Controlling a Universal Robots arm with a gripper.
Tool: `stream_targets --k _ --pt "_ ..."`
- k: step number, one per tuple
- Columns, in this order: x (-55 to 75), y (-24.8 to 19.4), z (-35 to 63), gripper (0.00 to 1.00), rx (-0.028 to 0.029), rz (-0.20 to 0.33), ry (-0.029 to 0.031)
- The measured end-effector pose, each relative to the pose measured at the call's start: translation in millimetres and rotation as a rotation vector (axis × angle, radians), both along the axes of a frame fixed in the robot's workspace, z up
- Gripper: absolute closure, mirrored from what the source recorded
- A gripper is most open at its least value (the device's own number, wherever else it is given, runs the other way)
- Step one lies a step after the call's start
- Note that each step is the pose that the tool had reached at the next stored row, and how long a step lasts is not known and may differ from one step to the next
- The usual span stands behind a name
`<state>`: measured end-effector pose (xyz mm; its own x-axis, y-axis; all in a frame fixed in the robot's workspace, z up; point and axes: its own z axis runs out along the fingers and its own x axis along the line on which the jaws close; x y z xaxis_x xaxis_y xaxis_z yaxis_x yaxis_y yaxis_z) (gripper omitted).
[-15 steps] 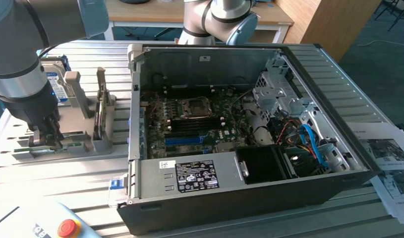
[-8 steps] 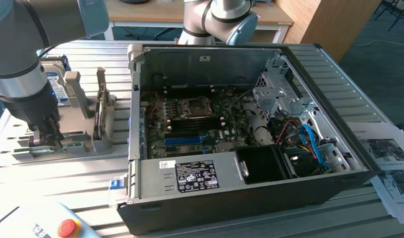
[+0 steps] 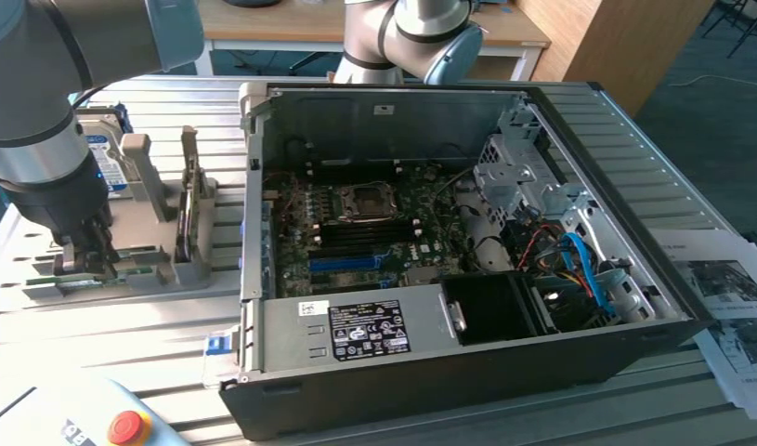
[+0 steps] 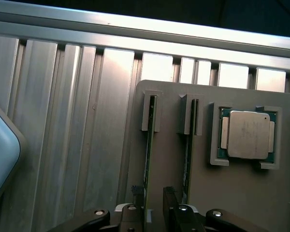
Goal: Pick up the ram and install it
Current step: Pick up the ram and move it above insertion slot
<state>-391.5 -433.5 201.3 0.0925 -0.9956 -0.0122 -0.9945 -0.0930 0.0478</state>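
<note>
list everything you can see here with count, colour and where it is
ram: two, green, on edge in tray slots
cpu: one, silver on green, in a tray pocket
tray: one, grey, on the table at the exterior view's left
hard drive: one, silver with blue-white label, behind the tray
pc case: one, black, open, mid table
motherboard: one, green, inside the case
papers: a few, white, at the exterior view's right
pendant: one, pale with red button, near corner
table: one, silver, slatted
arm: one, grey, above the tray
gripper: one, black, open, fingers either side of one ram
</note>
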Motion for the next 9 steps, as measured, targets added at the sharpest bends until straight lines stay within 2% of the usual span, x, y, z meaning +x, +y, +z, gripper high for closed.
stream_targets --k 9 --pt "0.0 0.0 0.0 0.7 0.0 0.0 0.0001"
